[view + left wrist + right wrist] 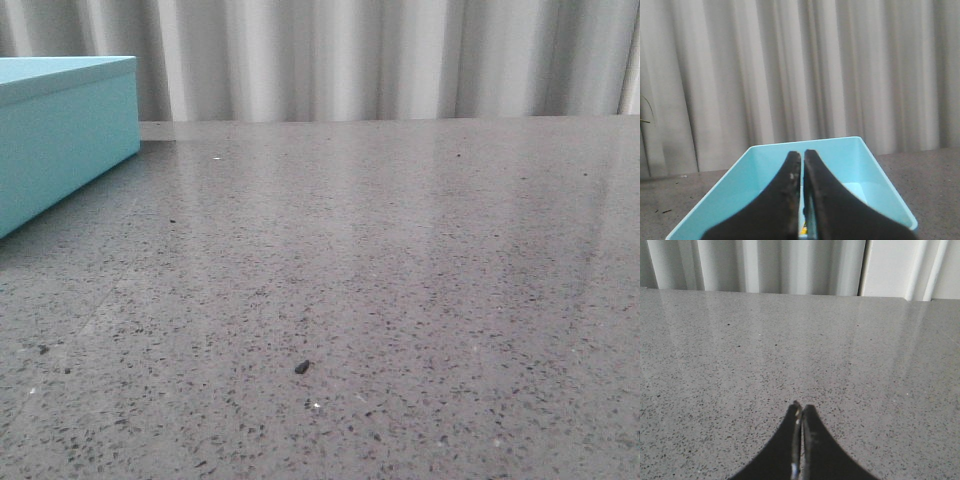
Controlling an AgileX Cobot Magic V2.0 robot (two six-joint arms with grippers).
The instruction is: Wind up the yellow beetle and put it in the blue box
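Note:
In the left wrist view the blue box (pixel 765 170) stands open, its turquoise inner walls and floor showing. My left gripper (pixel 803 152) is held back from the box, pointing about level toward it, with its black fingers pressed shut. Through the thin slit between them shows a tiny sliver of the yellow beetle (pixel 803 232), low down inside the box; the rest of it is hidden behind the fingers. The front view shows the blue box (pixel 60 140) at the far left edge, and neither gripper. My right gripper (pixel 802 405) is shut and empty above bare speckled tabletop, with no task object near it.
A grey speckled stone tabletop (pixel 380 300) fills the front view, with a small dark crumb (pixel 302 367) near the front. Pale pleated curtains (pixel 380 60) hang behind the table's far edge.

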